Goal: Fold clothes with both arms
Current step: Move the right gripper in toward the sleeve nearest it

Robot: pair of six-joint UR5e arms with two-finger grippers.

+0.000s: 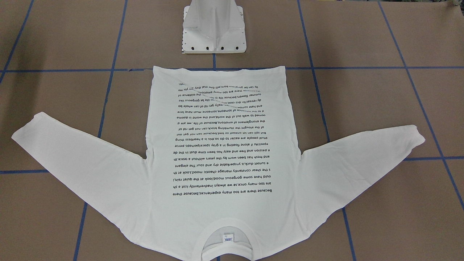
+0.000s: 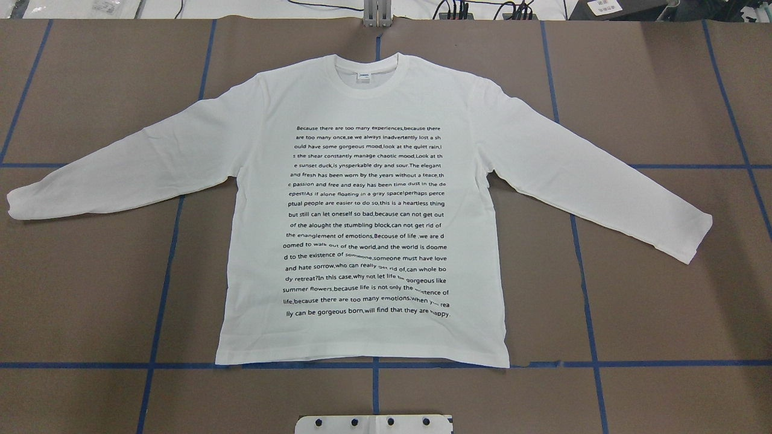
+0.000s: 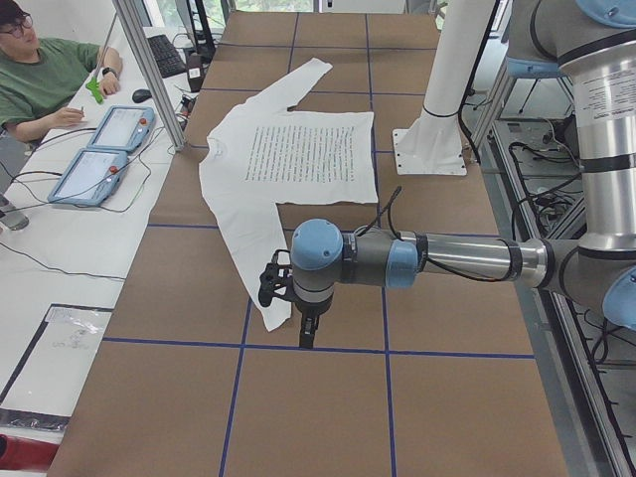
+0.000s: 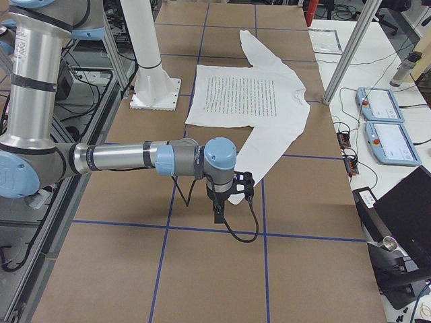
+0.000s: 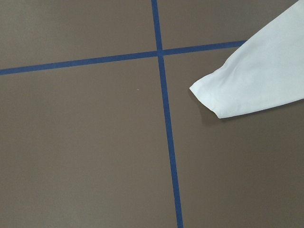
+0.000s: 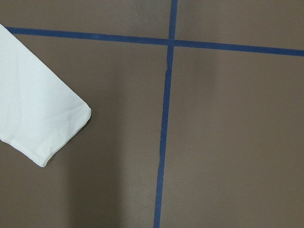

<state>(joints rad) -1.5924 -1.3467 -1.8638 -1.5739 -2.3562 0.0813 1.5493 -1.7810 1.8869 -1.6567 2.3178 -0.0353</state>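
Observation:
The clothes are one white long-sleeved T-shirt (image 2: pixel 362 211) lying flat on the brown table, printed text up, both sleeves spread out. Its collar (image 1: pixel 225 239) points away from the robot base. My left gripper (image 3: pixel 307 336) hangs over the table just beyond the cuff of one sleeve (image 5: pixel 256 80). My right gripper (image 4: pixel 217 214) hangs just beyond the other cuff (image 6: pixel 38 114). Both show only in the side views, so I cannot tell whether they are open or shut. Neither wrist view shows any fingers.
The white pedestal base (image 1: pixel 214 29) stands just behind the shirt's hem. Blue tape lines (image 2: pixel 374 364) grid the table. A person (image 3: pixel 40 70) sits at a side bench with two pendants (image 3: pixel 104 149). An aluminium post (image 4: pixel 350 54) rises at the table's far edge.

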